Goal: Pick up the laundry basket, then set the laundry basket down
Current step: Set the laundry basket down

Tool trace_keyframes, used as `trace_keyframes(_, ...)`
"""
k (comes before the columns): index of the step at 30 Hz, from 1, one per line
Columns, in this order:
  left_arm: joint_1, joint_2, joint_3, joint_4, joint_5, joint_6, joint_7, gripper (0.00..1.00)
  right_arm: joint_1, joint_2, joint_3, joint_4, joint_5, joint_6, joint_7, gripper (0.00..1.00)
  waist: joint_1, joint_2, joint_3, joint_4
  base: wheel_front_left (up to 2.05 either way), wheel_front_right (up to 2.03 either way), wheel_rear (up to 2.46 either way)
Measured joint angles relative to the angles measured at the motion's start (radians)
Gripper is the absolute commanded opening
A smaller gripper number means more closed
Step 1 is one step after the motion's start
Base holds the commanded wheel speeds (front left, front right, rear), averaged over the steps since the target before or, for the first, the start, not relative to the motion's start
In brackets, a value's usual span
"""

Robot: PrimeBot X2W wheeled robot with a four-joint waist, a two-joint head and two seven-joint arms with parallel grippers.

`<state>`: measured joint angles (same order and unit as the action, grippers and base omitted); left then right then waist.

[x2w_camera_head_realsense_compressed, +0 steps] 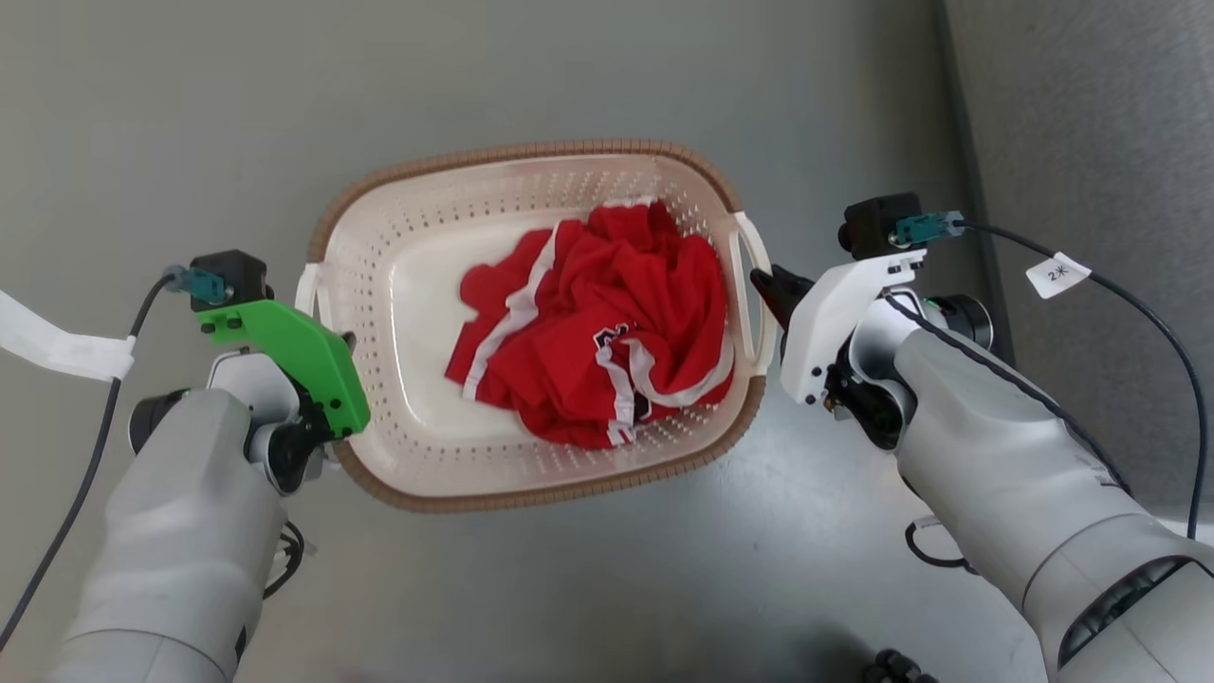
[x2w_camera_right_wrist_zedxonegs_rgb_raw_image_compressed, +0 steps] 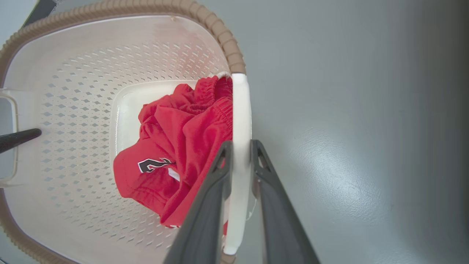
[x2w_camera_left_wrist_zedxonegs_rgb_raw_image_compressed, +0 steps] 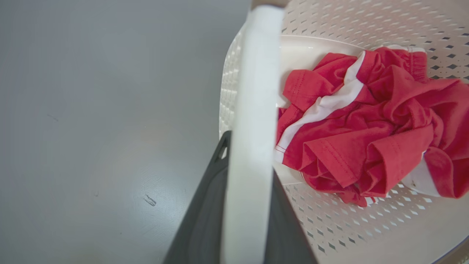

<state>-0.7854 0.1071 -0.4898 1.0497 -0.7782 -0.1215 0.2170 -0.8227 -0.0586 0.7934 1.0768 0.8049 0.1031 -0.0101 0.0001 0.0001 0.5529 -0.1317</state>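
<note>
Grey, smooth floor [x2w_camera_head_realsense_compressed: 607, 76], faintly glossy, with a darker grey panel [x2w_camera_head_realsense_compressed: 1091, 142] along the far right.

Item 1: laundry basket [x2w_camera_head_realsense_compressed: 408, 256], centre of the scene between the two arms. It is cream-white perforated plastic with a rounded-rectangular shape and a brown woven-look rim [x2w_camera_head_realsense_compressed: 531, 152]. One white loop handle sits on each short side: left handle [x2w_camera_left_wrist_zedxonegs_rgb_raw_image_compressed: 256, 73] and right handle [x2w_camera_right_wrist_zedxonegs_rgb_raw_image_compressed: 242, 110]. Whether its base rests on the floor or hangs clear of it cannot be told.

Item 2: red garment [x2w_camera_head_realsense_compressed: 607, 323], crumpled, with white stripes and a small dark-and-white emblem. It lies inside the basket, towards its right half.

Item 3: left gripper [x2w_camera_left_wrist_zedxonegs_rgb_raw_image_compressed: 251, 154], under a green mount [x2w_camera_head_realsense_compressed: 294, 356] at the basket's left side. The two dark fingers stand one on each side of the left handle, pinching its white bar.

Item 4: right gripper [x2w_camera_right_wrist_zedxonegs_rgb_raw_image_compressed: 240, 146], under a white mount [x2w_camera_head_realsense_compressed: 835, 313] at the basket's right side. The fingers are drawn close on either side of the right handle, clamping it.

Item 5: the right wrist view shows one dark finger [x2w_camera_right_wrist_zedxonegs_rgb_raw_image_compressed: 18, 139] of the left gripper across the basket, at the left handle's opening.

Item 6: black cables run off both wrists. The right one carries a white tag [x2w_camera_head_realsense_compressed: 1056, 274], and a strip of white tape [x2w_camera_head_realsense_compressed: 57, 346] is wrapped on the left one.
</note>
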Motion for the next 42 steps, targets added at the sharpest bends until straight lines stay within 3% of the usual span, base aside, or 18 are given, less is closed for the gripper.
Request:
trace_keyframes(20, -0.075, -0.004, -0.026, 0.018, 0.053, 0.000, -0.157, 0.00, -0.074, 0.009, -0.003, 0.041, -0.021, -0.009, -0.104, 0.00, 0.0000, -0.0001, 0.194, 0.014, 0.00, 0.00, 0.00)
trace_keyframes(42, -0.120, -0.026, -0.029, 0.076, 0.056, -0.001, -0.210, 0.00, -0.116, 0.022, -0.013, 0.093, -0.013, -0.007, -0.130, 0.00, 0.0000, 0.0000, 0.298, 0.014, 0.00, 0.00, 0.00)
